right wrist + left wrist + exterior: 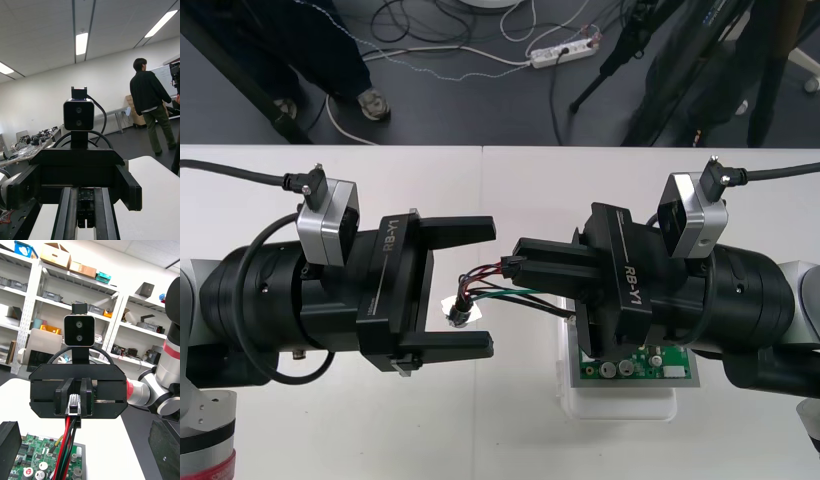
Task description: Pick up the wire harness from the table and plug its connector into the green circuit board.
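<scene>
My right gripper [520, 263] is shut on the harness's small black plug [509, 265], held above the table near the middle. Red, black and green wires [485, 290] run from the plug down to the round metal socket [460, 312]. The socket sits between the spread fingers of my left gripper [492, 287], which is open and touches nothing. The green circuit board [635, 365] on its white base [620, 408] lies under my right gripper. In the right wrist view the plug [85, 210] is pinched between my fingers [66, 213]. In the left wrist view the wires [67, 442] hang over the board [37, 461].
Both arms meet over the middle of the table, grippers facing each other a few centimetres apart. The table's far edge [480, 148] borders a dark floor with cables and a power strip [565, 50].
</scene>
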